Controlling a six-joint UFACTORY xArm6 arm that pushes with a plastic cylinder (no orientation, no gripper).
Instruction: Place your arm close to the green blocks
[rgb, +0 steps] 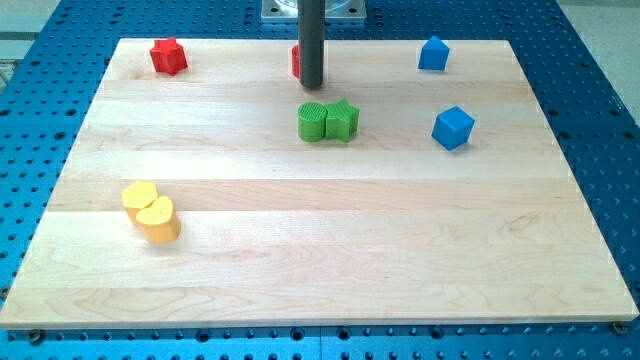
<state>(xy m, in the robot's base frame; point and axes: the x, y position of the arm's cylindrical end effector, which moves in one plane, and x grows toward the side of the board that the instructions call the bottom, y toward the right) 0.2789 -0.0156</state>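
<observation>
The green blocks (327, 121) touch each other at upper centre; my tip (311, 85) stands just behind them, near enough; no gripper exists.

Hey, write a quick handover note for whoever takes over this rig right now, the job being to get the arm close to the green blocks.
My tip rests just behind the two green blocks, not touching them.
The round green block and the green star block sit side by side, touching, on the board.
A red block is half hidden behind the rod.
Done: arm is near the greens.
Left: little if anything; perhaps edge slightly closer.
</observation>
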